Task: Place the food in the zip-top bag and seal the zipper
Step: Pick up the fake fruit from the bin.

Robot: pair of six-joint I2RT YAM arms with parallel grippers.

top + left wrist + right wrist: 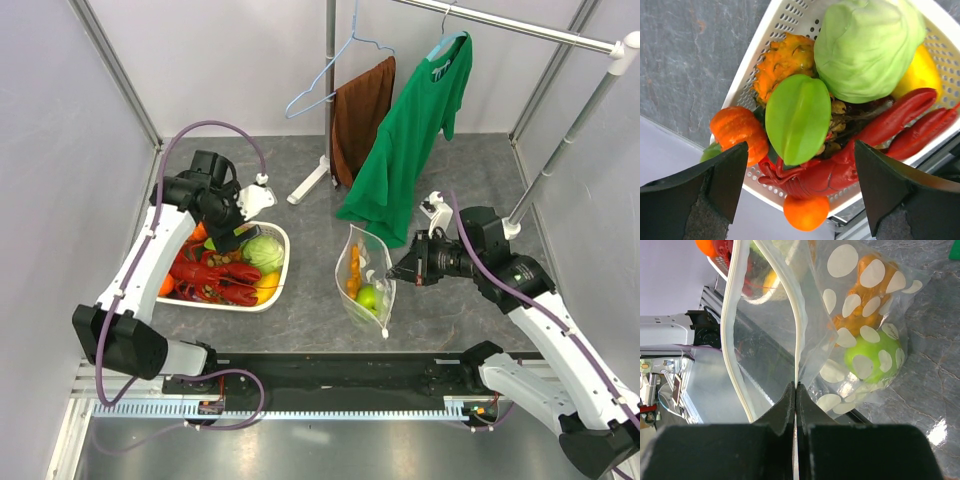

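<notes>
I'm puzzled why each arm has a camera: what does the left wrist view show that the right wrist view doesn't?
Left only: the open left hand, and cabbage, star fruit and lobster close up. Right only: the right hand shut on the zipper of the dotted bag, an orange piece and green ball inside. Both: the white basket, a blurry corner in the right view, and the grey table.

grey table (305,300) carries a white basket (286,262) and the zip-top bag (367,275).
</notes>
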